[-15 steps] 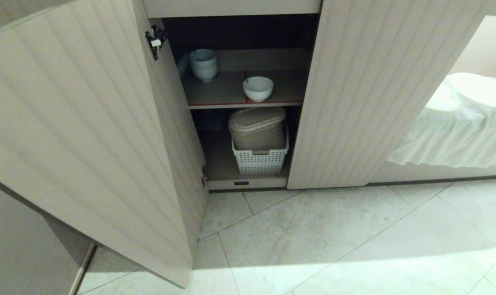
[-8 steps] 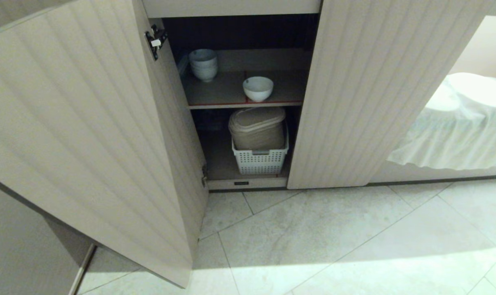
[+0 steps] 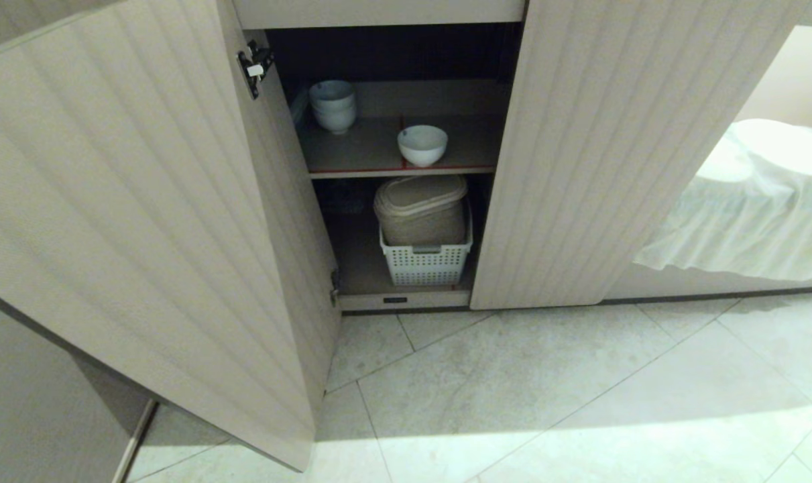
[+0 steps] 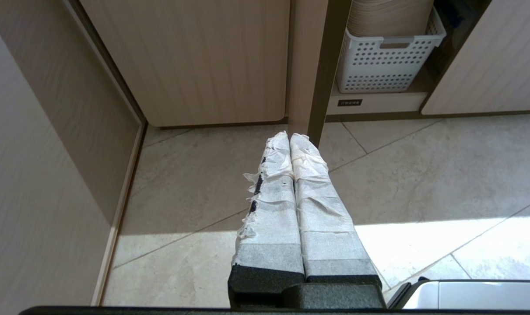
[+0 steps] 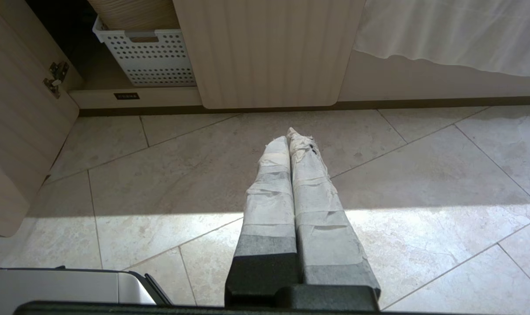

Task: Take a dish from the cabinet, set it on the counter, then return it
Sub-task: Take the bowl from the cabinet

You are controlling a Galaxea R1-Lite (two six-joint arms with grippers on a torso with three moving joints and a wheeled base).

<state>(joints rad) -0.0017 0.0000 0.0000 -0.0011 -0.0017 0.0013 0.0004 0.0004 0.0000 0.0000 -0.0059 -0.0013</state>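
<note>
1. One glossy white dish [image 3: 422, 144] sits on the cabinet [image 3: 379, 144] shelf's red-taped front edge.
2. Left gripper [image 4: 289, 139] and right gripper [image 5: 290, 136]: tape-wrapped fingers pressed together, holding nothing, above the tiled floor [image 3: 546, 389].
3. Perforated white basket [image 3: 426, 261] stands below.

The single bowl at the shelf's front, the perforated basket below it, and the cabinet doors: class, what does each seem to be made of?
The bowl: likely glazed ceramic, glossy white with soft highlights, though plastic cannot be ruled out. The basket: probably moulded plastic, matte white with even rows of round holes. The cabinet doors: seemingly wood or laminate board, matte beige with vertical fluting and faint grain.
</note>
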